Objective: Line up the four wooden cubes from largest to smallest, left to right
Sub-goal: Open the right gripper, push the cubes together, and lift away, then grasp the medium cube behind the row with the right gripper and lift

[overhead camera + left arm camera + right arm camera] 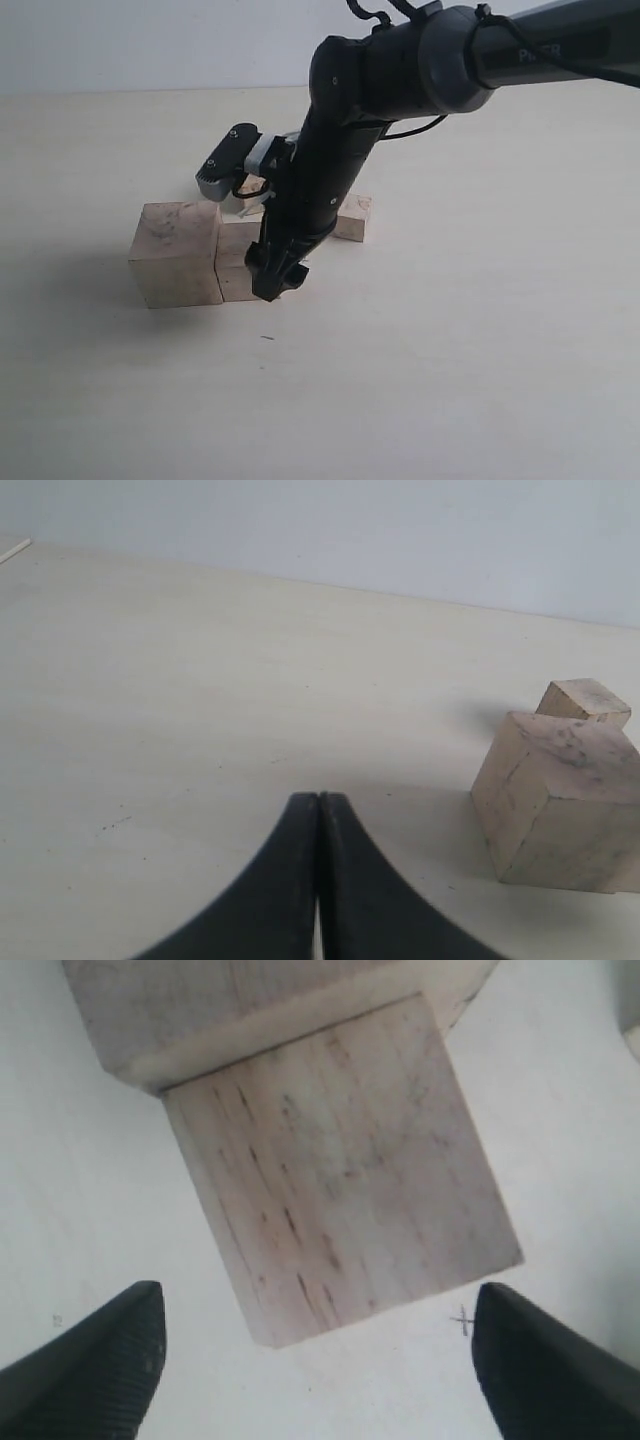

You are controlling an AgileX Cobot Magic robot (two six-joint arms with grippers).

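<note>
Three wooden cubes clearly visible on table [480, 360], largest cube [178, 252] touching second cube [234, 265], smaller cube [352, 216] apart to its right, right gripper [315, 1340] released astride second cube, left gripper [318, 810] clenched, empty

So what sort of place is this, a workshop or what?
Most likely a robotics lab bench: a bare pale tabletop, a plain white wall behind it, and a black robot arm above plain wooden cubes.

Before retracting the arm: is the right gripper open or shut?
Open: the right gripper has its fingertips spread wide, clear of the wooden cube.
</note>
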